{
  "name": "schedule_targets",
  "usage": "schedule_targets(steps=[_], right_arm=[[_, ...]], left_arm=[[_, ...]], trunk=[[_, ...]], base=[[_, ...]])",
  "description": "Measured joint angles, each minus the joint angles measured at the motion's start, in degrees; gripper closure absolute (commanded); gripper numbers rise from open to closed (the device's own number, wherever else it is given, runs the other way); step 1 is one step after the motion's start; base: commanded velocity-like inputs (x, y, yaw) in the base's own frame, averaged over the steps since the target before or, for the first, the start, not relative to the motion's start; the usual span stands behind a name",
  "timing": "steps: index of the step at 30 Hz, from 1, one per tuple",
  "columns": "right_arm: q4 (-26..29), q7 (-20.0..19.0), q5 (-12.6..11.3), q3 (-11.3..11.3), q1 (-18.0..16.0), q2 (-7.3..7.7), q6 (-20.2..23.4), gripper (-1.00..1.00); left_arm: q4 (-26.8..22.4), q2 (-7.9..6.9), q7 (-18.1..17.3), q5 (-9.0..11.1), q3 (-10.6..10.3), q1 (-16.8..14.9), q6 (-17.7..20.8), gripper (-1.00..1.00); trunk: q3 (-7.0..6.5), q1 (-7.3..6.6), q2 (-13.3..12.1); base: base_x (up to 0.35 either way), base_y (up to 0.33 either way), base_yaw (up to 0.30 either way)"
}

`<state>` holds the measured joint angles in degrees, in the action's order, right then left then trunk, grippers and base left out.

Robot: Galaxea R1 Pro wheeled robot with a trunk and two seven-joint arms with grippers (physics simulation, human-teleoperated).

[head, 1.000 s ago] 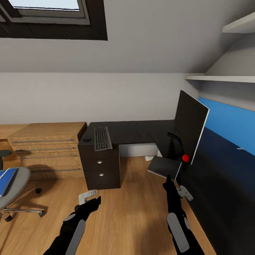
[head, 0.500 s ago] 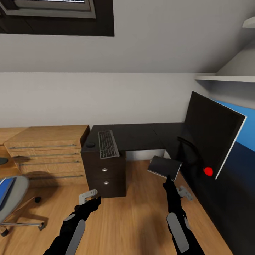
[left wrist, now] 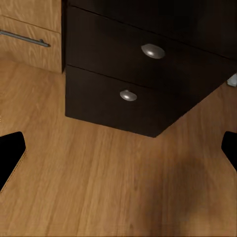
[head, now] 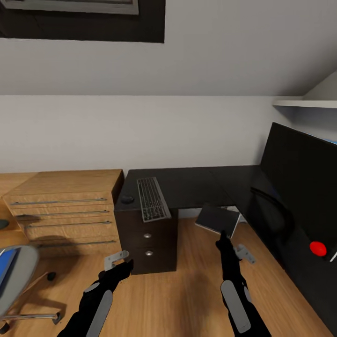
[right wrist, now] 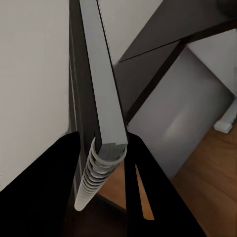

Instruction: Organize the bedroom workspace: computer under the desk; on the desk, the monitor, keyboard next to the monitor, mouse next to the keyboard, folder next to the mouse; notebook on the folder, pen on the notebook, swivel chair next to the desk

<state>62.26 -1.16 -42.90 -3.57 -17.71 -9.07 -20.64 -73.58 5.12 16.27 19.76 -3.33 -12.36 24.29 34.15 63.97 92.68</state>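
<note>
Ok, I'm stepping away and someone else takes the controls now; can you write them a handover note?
Right gripper: shut on the notebook, held above the floor near the desk.
Left gripper: open, empty, low before the drawer unit.
Done: keyboard, mouse and monitor are on the desk.
Left: the folder lies on the swivel chair; move it beside the mouse, stack notebook and pen, bring the chair to the desk. Pen and computer unconfirmed.

Low light-wood cabinet (head: 65,206) with long metal handles, just left of the black drawer unit, against white wall (head: 140,131). Dark-framed skylight (head: 84,18) in sloped ceiling, upper left. White shelf (head: 304,103) on right wall. Wood-plank floor (head: 187,290) below, shadowed near cabinet base.
</note>
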Motion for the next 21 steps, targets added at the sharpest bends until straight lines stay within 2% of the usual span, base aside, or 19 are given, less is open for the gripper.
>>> schedule_targets(steps=[10, 21], right_arm=[[2.53, -0.01, 0.12, -0.33, 0.02, 0.05, -0.11, 1.0], [4.21, 0.1, -0.07, -1.35, 0.04, 0.05, -0.25, 1.0]], left_arm=[[0.01, 0.0, 0.0, -0.05, 0.0, 0.0, -0.01, -1.0], [0.01, -0.01, 0.16, -0.06, -0.05, 0.0, -0.01, -1.0]], trunk=[[0.0, 0.0, 0.0], [0.0, 0.03, 0.0]], base=[[0.281, 0.171, 0.0], [0.039, 0.016, 0.0]])
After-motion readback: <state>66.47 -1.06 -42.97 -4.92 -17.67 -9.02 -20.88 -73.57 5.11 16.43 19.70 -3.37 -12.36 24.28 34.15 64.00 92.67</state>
